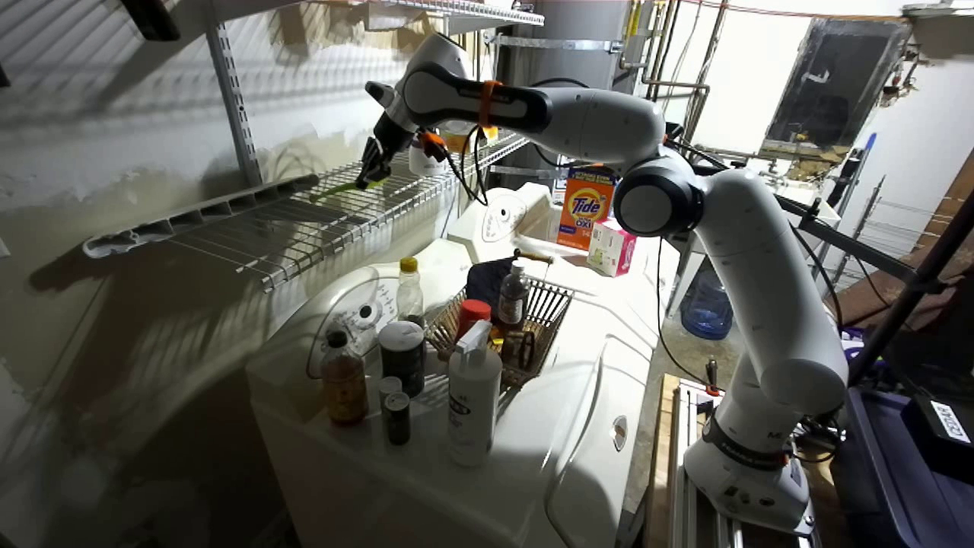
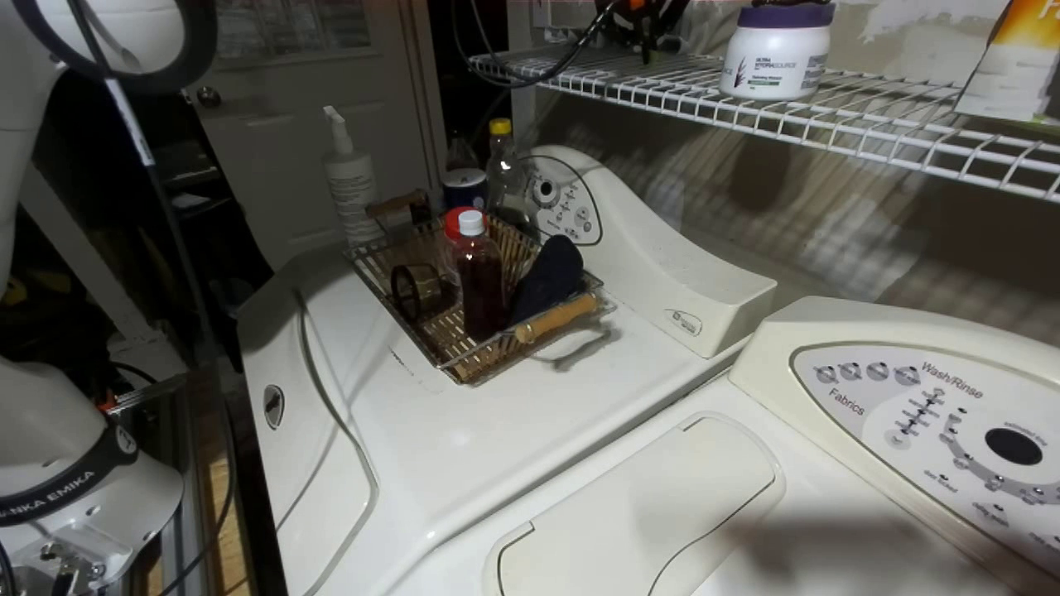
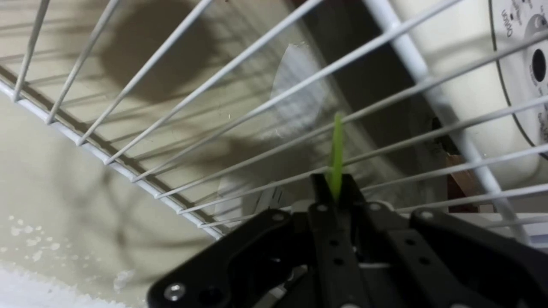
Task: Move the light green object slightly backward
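At ten o'clock in an exterior view, over a white wire shelf [image 1: 327,250], the black two-fingered gripper [image 1: 365,181] is clamped on the light green object [image 3: 337,145], a thin, pale lime, elongated strip whose material I cannot tell. In the wrist view it reaches from the grip toward twelve o'clock, seen edge-on, with a jaw pressed to each side; that stance probably offers its broad faces to the pinch. In an exterior view its longer part runs toward eight o'clock and a short stub shows at three, so the hold seems nearer one end, perhaps to leave the rest free for a small slide. Whether it touches the shelf is unclear.

In the wrist view the cream wall [image 3: 64,201] lies past the shelf's back rail [image 3: 145,188], around eight o'clock from the gripper. If "backward" means wallward, a short, low nudge that way seems due; the object could catch in the shelf's gaps.

At nine o'clock from the gripper, in an exterior view, a long grey ribbed bar [image 1: 205,218] lies along the wall, perhaps tucked there out of the way. From its base at four o'clock, the white jointed robot arm [image 1: 772,289] arches high, presumably to clear the brown slatted basket [image 1: 549,312] on the glossy white laundry machine [image 1: 548,426].
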Controlling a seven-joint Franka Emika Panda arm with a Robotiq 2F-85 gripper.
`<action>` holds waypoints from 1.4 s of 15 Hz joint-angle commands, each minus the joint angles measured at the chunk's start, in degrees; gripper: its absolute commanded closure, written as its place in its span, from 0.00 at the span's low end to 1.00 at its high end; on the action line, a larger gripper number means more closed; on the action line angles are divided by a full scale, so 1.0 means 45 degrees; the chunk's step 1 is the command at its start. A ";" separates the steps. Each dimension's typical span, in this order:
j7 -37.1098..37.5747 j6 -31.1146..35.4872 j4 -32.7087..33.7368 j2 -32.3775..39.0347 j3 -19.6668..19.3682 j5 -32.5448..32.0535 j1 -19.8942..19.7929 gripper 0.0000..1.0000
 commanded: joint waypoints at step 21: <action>0.0603 -0.0958 0.0358 -0.0725 0.0171 0.0525 -0.0580 0.98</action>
